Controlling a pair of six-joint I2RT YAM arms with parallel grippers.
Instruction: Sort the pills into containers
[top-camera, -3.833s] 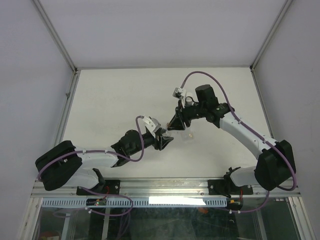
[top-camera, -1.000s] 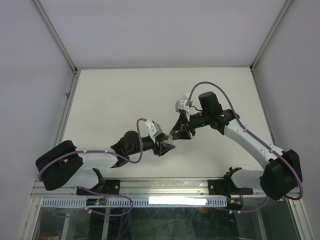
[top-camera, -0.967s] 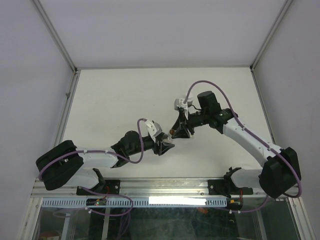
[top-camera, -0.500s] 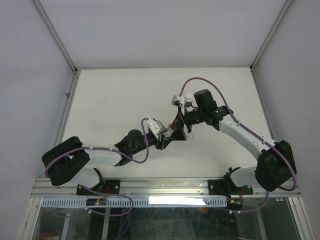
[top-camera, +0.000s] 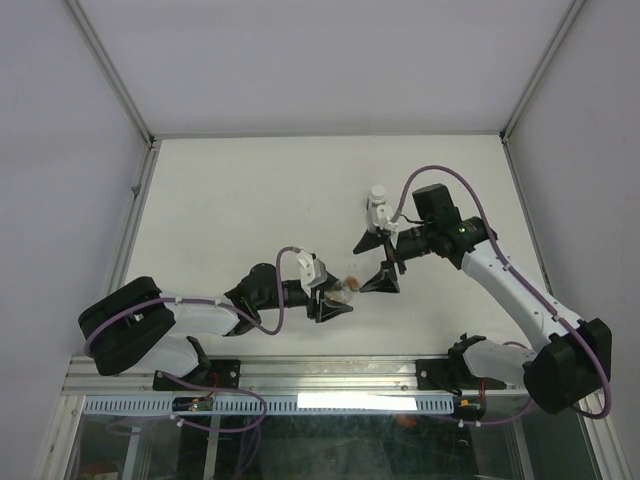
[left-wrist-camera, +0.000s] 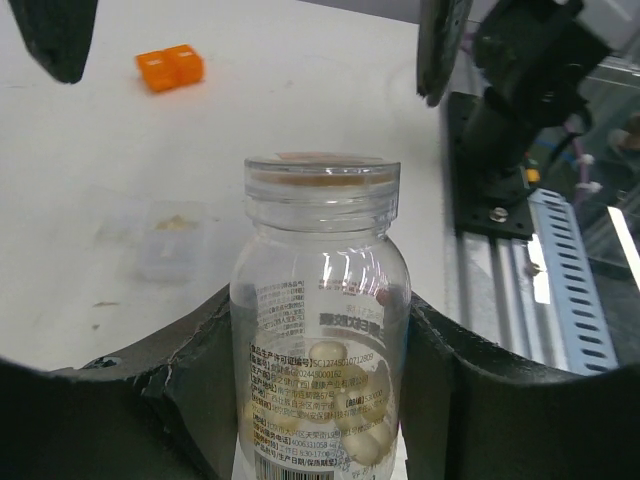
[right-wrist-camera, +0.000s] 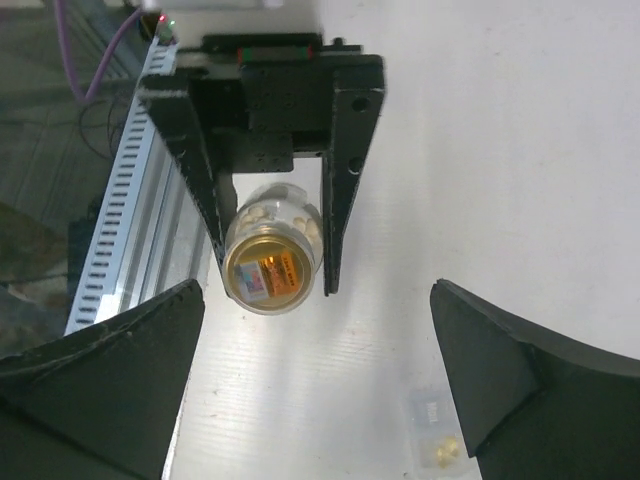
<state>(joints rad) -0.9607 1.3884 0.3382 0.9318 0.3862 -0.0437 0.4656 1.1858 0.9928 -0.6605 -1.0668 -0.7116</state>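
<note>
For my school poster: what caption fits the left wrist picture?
Left gripper clamps a clear vial of pale pills; a flat clear box lies on the table beyond.

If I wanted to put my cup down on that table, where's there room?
The far half of the table, beyond both grippers, is bare except for a small white bottle just beyond the right one; the left side along the rail is bare. Mid-front is crowded: the left gripper holds the vial facing the open right gripper, with the clear box lying close by.

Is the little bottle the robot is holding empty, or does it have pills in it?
Not empty. Pale pills fill the bottom of the bottle; the upper part looks clear.
</note>
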